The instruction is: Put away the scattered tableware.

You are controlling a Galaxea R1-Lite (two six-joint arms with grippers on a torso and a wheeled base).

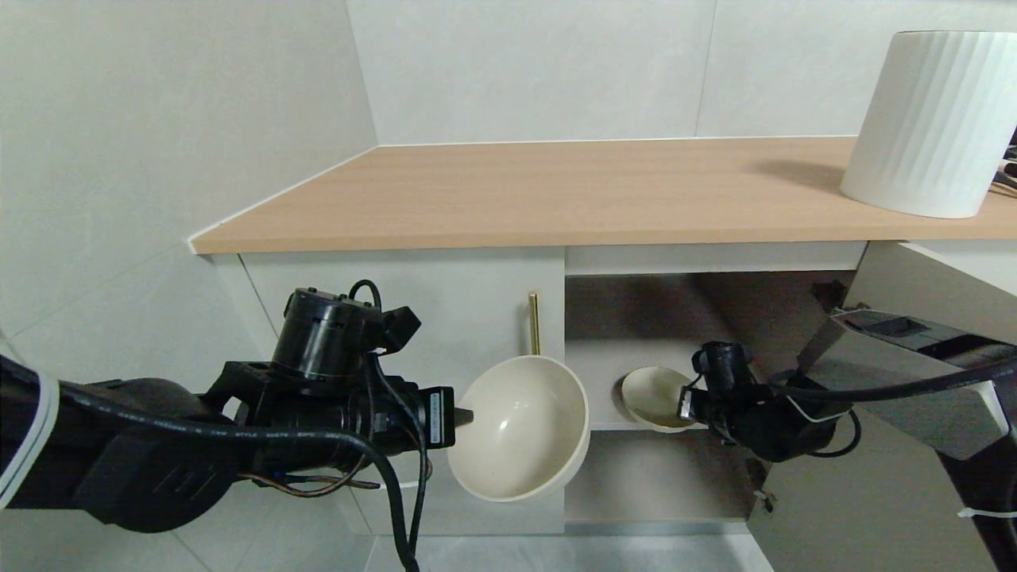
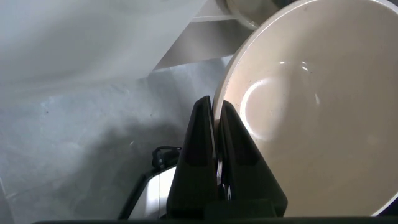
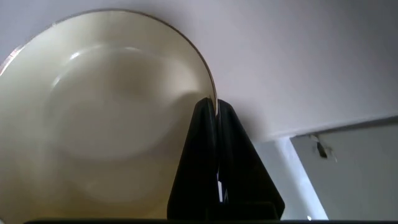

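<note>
From the head view, our left gripper (image 1: 465, 415) hangs in front of the closed cabinet door, beside its brass handle (image 1: 534, 322). It holds a large cream bowl (image 1: 520, 429) by the rim, tipped on edge with its hollow facing us. We judge this edge-on hold suits sliding it into a low opening. Our right gripper (image 1: 685, 403) is inside the open cabinet (image 1: 715, 306) under the wooden countertop (image 1: 556, 191). It holds a small cream dish (image 1: 653, 396) just above the shelf (image 1: 596, 373), likely so the dish can be set down there. A white ribbed container (image 1: 929, 119) stands on the countertop, well apart from both.

In the left wrist view, the jaws are pinched nearly together, with only the bowl's thin wall between them. One finger sits inside the rim and one outside, and the bowl is off any surface.

In the right wrist view, the jaws are likewise clamped tight across the dish's rim, with the dish carried by that edge alone. We cannot tell whether its underside touches the shelf.
</note>
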